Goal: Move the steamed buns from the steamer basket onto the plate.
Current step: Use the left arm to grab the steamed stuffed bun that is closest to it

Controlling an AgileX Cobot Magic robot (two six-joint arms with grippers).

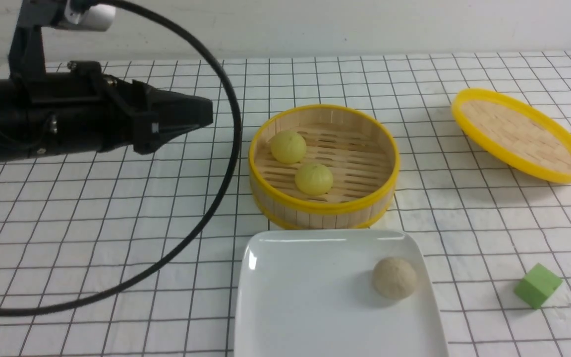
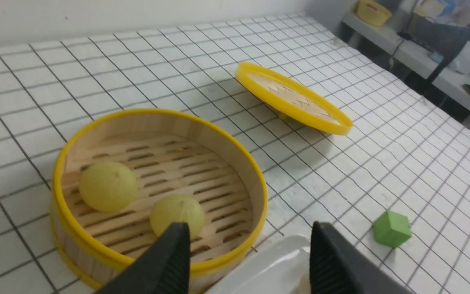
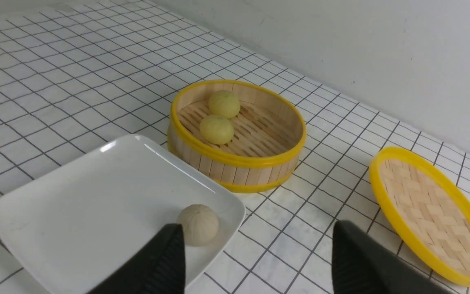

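Two pale yellow steamed buns (image 1: 288, 147) (image 1: 314, 179) lie on the slatted floor of the steamer basket (image 1: 325, 208) in the middle of the table. A beige-white bun (image 1: 394, 277) sits on the white square plate (image 1: 295, 307), near its right side, just in front of the basket. My left gripper (image 1: 206, 116) hovers to the left of the basket, above the table, pointing toward it. Its jaws stand open and empty (image 2: 249, 228). My right gripper (image 3: 255, 241) shows only in its wrist view, open and empty, off to the front right of the plate.
A shallow yellow-rimmed woven lid (image 1: 521, 134) lies tilted at the back right. A green cube (image 1: 538, 285) sits right of the plate. A black cable (image 1: 226, 163) loops from the left arm down over the table's left half.
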